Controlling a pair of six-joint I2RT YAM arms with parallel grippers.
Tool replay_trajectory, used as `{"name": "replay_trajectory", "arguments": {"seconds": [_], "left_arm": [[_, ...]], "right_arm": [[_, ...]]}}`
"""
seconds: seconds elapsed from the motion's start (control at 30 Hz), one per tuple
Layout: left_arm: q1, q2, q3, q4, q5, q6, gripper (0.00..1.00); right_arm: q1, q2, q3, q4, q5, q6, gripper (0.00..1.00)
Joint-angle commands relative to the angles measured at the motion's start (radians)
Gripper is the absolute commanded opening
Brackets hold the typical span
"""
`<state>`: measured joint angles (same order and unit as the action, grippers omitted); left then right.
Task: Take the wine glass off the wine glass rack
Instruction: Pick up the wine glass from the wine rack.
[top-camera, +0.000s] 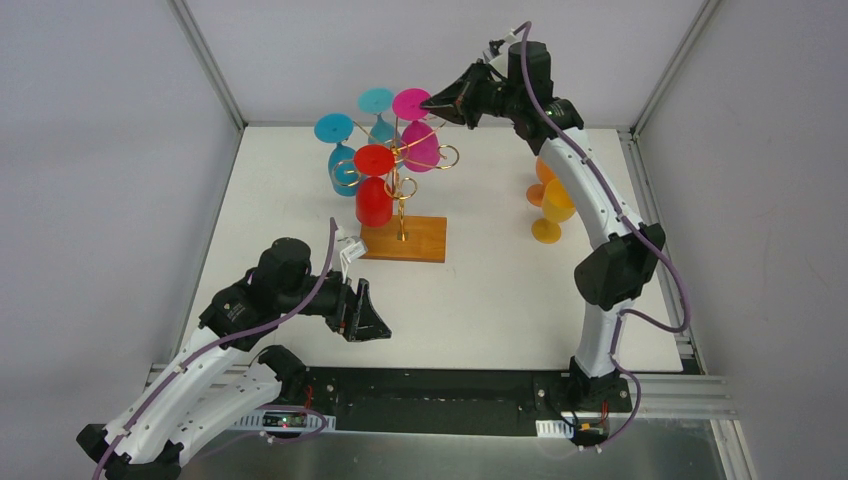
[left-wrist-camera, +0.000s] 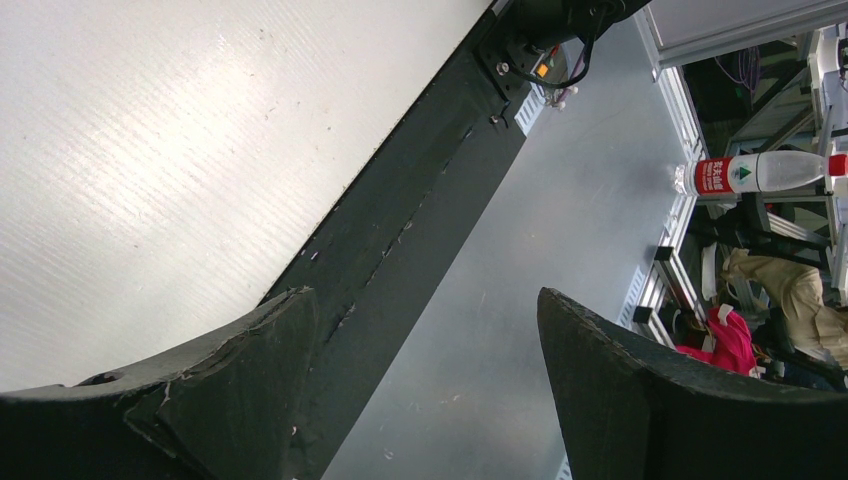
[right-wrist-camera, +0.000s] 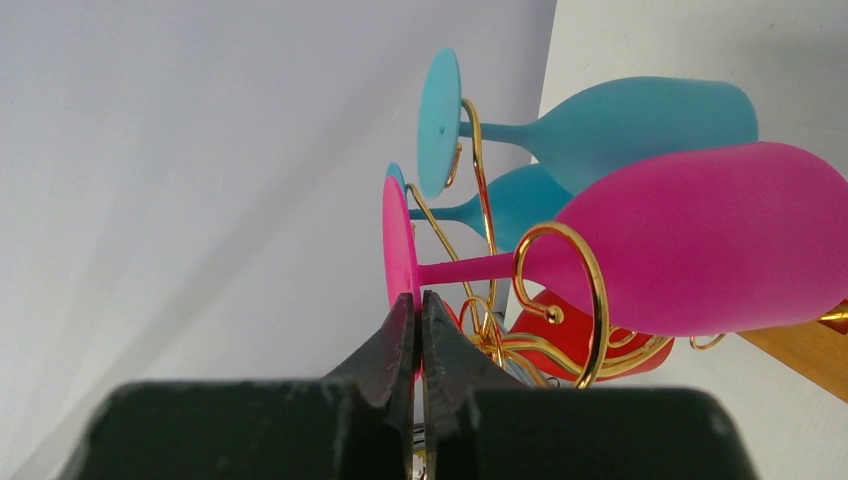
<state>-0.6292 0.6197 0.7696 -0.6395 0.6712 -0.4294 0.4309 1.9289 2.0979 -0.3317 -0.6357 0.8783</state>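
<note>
A gold wire rack on a wooden base stands at the far middle of a white table. Four glasses hang on it upside down: red, two blue, and a pink glass at its far right. The right gripper is clenched, its tips at the rim of the pink glass's foot; I cannot tell if they pinch it. The left gripper hangs released, fingers wide apart, over the table's near edge. Two orange glasses stand at right.
</note>
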Motion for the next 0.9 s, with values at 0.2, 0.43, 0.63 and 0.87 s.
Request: {"name": "replay_trajectory", "arguments": {"seconds": [0.2, 0.43, 0.63, 0.87], "left_arm": [[-0.006, -0.003, -0.007, 0.011, 0.002, 0.015, 0.83], [-0.006, -0.003, -0.007, 0.011, 0.004, 0.017, 0.83], [-0.006, 0.001, -0.007, 0.011, 0.004, 0.017, 0.83], [-0.006, 0.009, -0.007, 0.011, 0.004, 0.017, 0.83]], "right_arm": [[-0.005, 0.051, 0.138, -0.016, 0.022, 0.002, 0.00], [-0.025, 0.073, 0.148, -0.017, 0.032, 0.003, 0.00], [-0.048, 0.081, 0.162, -0.013, 0.050, 0.013, 0.00], [-0.078, 0.051, 0.103, 0.007, 0.047, 0.012, 0.00]]}}
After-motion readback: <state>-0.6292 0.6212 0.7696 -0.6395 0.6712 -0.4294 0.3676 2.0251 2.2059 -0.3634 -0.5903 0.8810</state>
